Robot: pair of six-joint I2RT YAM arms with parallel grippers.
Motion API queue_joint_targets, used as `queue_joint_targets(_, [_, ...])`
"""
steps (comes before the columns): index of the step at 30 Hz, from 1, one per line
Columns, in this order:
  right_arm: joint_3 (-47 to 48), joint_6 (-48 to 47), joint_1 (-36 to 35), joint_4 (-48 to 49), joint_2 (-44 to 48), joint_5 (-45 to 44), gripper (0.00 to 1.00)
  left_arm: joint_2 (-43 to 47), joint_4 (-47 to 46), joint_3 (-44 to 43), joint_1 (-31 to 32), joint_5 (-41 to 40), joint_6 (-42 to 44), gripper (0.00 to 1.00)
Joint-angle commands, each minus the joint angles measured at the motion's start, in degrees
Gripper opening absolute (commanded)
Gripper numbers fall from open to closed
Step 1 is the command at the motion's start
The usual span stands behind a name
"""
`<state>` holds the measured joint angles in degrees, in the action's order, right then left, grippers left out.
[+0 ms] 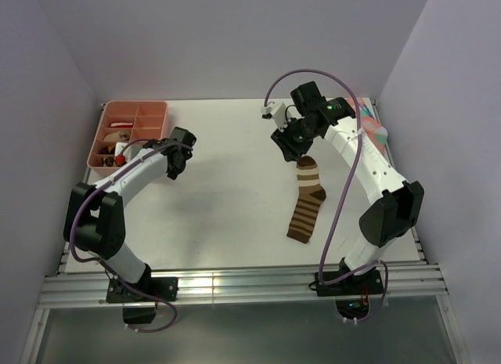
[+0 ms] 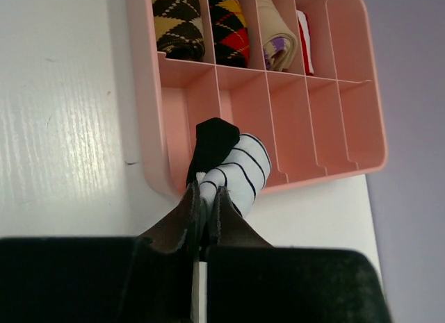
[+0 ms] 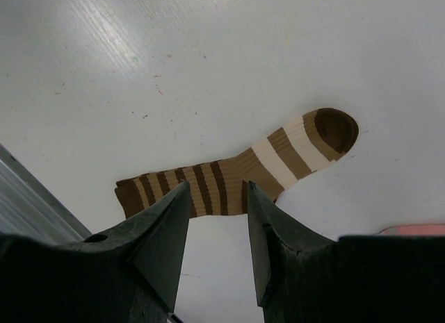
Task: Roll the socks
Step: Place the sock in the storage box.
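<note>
- The left gripper (image 2: 205, 192) is pinched hard on the small white sock (image 2: 235, 171), the one with thin black stripes. Its fingers are almost together, with the fabric squeezed between them and the black end poking out past the tips.
- It holds that sock over the right edge of the pink tray (image 2: 351, 121), above an empty right-hand compartment. I take that to be the spot where the sock is meant to go. From the wrist view I cannot tell whether the sock rests against the tray wall or hangs just clear of it.
- The left column of the tray has bundled socks (image 2: 179, 21) sitting one to a compartment, so the tray looks like the place for finished ones.
- The brown-and-tan striped sock (image 1: 308, 198) lies flat and at full length on the white table (image 1: 219, 200). Its dark toe points to the far side. It is well apart from the tray and not rolled at all.
- The right gripper (image 3: 218, 192) hangs above that sock, toward its far end. Its fingers stand moderately apart with nothing between them, and the striped leg shows through the gap. It looks lined up to come down and take hold for the first fold.
- A pink sock (image 1: 374, 133) lies at the far right edge beside the right arm, and neither gripper touches it.
</note>
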<state>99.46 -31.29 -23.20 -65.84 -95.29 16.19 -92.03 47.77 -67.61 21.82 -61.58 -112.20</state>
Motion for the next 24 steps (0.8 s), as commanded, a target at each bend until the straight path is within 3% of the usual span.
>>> queue_joint_targets(1, [2.15,-1.14,0.35,-0.95,0.1,1.04,0.46,-1.13,5.23,-1.47,-0.11,-6.09,-37.47,0.0])
queue_joint_targets(5, [1.35,-1.58,0.26,-0.6,0.1,0.43,0.46,-2.45,-1.35,-1.12,-1.17,-7.06,-33.61,0.0])
queue_joint_targets(13, [2.05,-1.67,0.35,-0.51,-0.43,0.69,0.45,-5.53,-1.19,-4.72,-3.28,-7.32,-32.03,0.0])
queue_joint_targets(19, [1.97,-1.41,0.35,-0.16,-1.31,1.13,0.45,-7.29,10.91,-7.44,-3.02,-7.33,-41.94,0.0])
queue_joint_targets(24, [2.93,-1.49,0.35,-0.86,-2.18,1.74,0.45,-6.23,11.91,-4.9,-2.75,-6.89,-45.64,0.0])
